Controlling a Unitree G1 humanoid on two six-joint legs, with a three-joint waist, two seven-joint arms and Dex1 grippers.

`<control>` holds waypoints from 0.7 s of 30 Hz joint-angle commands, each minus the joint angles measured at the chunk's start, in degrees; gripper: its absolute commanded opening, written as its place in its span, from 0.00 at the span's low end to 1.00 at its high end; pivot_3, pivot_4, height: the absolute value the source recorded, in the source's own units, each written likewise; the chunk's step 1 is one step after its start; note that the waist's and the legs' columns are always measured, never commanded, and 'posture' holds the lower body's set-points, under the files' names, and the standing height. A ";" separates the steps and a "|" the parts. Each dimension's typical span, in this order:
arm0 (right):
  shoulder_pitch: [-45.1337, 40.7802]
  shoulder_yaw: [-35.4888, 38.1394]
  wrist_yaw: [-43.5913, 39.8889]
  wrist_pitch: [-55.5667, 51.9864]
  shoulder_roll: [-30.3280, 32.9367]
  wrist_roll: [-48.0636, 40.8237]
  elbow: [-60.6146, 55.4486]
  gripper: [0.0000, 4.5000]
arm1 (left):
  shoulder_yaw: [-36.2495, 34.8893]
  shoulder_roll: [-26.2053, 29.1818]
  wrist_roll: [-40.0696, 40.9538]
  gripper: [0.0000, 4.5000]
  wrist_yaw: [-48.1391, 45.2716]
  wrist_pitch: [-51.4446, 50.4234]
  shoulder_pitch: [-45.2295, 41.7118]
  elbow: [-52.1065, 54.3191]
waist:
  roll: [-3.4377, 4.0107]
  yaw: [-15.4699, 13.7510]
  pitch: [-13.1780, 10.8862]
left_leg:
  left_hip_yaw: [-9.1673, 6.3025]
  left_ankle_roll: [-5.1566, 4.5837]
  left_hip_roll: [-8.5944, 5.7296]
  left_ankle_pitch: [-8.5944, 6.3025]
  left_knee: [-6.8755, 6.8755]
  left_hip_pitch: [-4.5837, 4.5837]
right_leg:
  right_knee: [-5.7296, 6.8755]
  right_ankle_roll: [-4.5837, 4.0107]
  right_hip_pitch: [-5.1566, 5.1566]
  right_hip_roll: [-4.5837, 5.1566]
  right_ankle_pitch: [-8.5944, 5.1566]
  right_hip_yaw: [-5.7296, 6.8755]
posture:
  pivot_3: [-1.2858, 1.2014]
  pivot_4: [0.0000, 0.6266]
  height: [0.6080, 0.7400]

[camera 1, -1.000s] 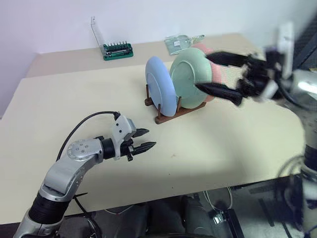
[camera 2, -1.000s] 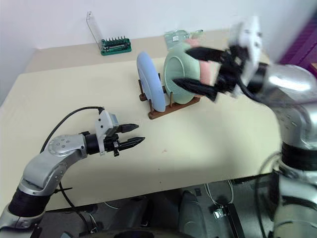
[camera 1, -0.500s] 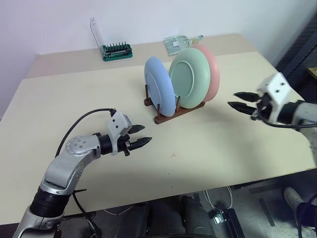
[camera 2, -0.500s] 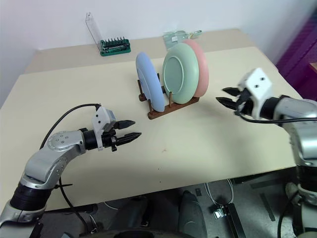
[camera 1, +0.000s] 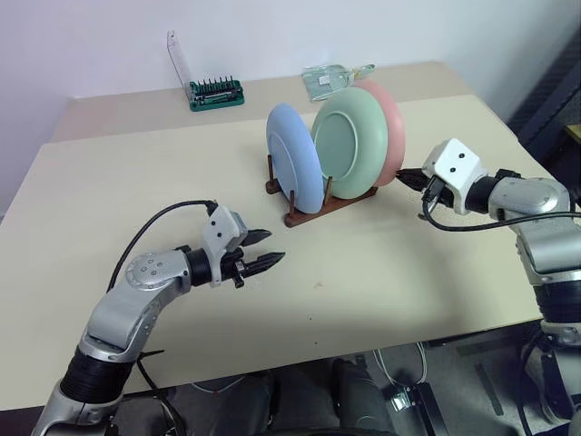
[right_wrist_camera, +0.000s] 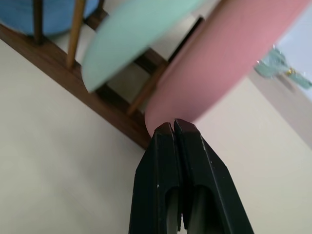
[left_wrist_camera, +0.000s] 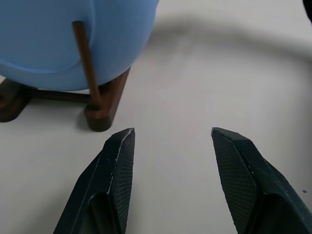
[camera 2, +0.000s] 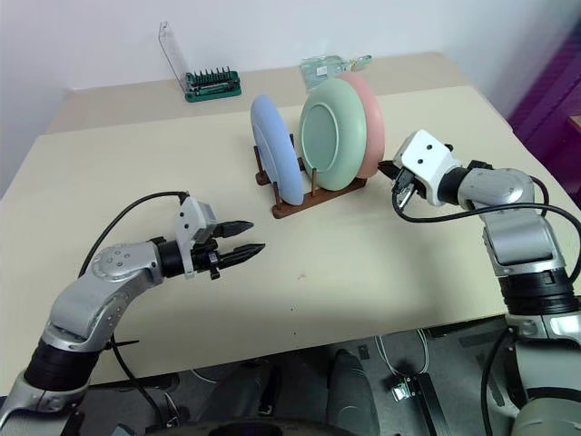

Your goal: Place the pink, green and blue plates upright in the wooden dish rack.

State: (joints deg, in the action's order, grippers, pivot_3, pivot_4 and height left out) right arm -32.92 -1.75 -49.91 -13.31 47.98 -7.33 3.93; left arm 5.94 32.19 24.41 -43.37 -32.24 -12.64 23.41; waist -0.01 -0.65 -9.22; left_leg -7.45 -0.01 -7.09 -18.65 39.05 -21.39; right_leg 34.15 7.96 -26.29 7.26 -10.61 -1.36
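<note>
Pink, green and blue plates all stand upright in the wooden dish rack [camera 1: 313, 207], which sits toward the far middle of the desk [camera 1: 381, 272]. The blue plate [camera 1: 295, 169] is nearest the left arm, the green plate [camera 1: 349, 153] is in the middle, and the pink plate [camera 1: 388, 136] is on the right-edge side. The right claw [right_wrist_camera: 174, 127], its fingers pressed together and holding nothing, points straight at the pink plate's lower rim, touching it or just short; I judge a nudge along that line would seat the plate. The left claw [camera 1: 263, 252] hovers over the middle-left of the desk, fingers apart and empty, well apart from the rack.
</note>
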 commanded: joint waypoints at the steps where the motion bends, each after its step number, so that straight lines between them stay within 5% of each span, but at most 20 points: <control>1: -2.22 1.41 -0.91 0.41 -0.64 -1.54 -3.86 0.01 | 0.01 -0.48 0.34 0.57 0.29 0.38 0.15 2.14 | 0.00 0.00 0.00 | 0.00 0.00 0.00 0.00 0.00 0.00 | 0.00 0.00 0.00 0.00 0.00 0.00 | 0.52 0.24 1.00; 16: -3.52 0.29 -3.09 -2.00 -1.26 -0.97 -10.87 0.01 | 2.05 -2.67 -0.71 0.57 1.28 1.24 0.03 1.76 | 0.00 -0.10 0.00 | -0.01 0.00 0.00 0.00 0.01 0.00 | -0.01 0.00 0.01 0.00 0.00 0.00 | 0.52 0.24 1.00; 21: 4.25 11.00 -4.47 -5.43 3.77 -6.41 -12.25 0.01 | -0.08 -1.92 -1.67 0.57 2.84 2.05 0.92 1.01 | 0.00 -0.42 0.00 | -0.06 -0.01 -0.03 0.00 0.01 -0.03 | -0.03 0.00 0.04 0.01 0.00 0.02 | 0.52 0.24 1.00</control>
State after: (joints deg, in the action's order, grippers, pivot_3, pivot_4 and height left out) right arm -28.83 4.00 -53.72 -17.74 50.25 -10.87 -5.70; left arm 7.51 29.89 23.14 -41.02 -31.74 -11.66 23.35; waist -0.01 -1.07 -9.22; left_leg -7.50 -0.02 -7.13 -18.65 39.06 -21.42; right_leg 34.12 7.96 -26.26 7.27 -10.61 -1.34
